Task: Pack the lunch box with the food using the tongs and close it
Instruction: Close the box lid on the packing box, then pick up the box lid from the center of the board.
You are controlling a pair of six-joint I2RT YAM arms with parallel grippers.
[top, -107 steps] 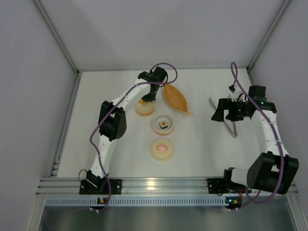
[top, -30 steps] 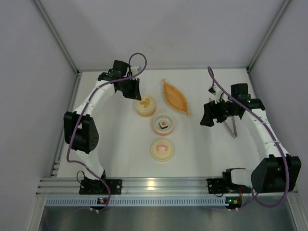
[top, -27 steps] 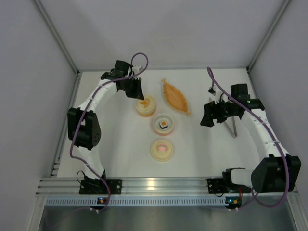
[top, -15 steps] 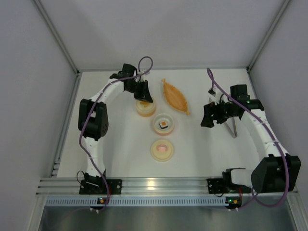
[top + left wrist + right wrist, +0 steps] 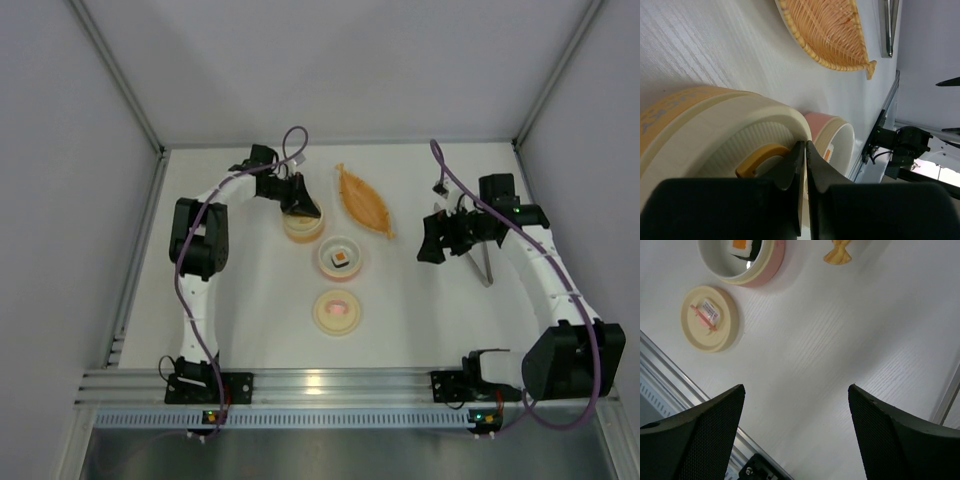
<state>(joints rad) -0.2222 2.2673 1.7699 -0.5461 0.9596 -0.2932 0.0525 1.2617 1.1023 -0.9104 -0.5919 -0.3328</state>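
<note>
The lunch box lies in three parts down the middle of the table: a cream tier with an orange band, a pink tier and a cream lid. The white sushi roll sits in the pink tier. My left gripper hangs shut over the cream tier, its tips at the far rim and holding nothing. The curved yellow-orange handle of this tier's lid lies just left of my fingers. The tongs lie on the table at the right, partly under my right arm. My right gripper stands open above bare table.
An orange woven boat-shaped dish lies right of the cream tier, and its body shows in the left wrist view. The tongs show past it. The loose lid has a pink handle. White walls close in the table on three sides.
My left gripper has turned above the cream tier, and its jaws have finished closing. The right arm has moved a little.
</note>
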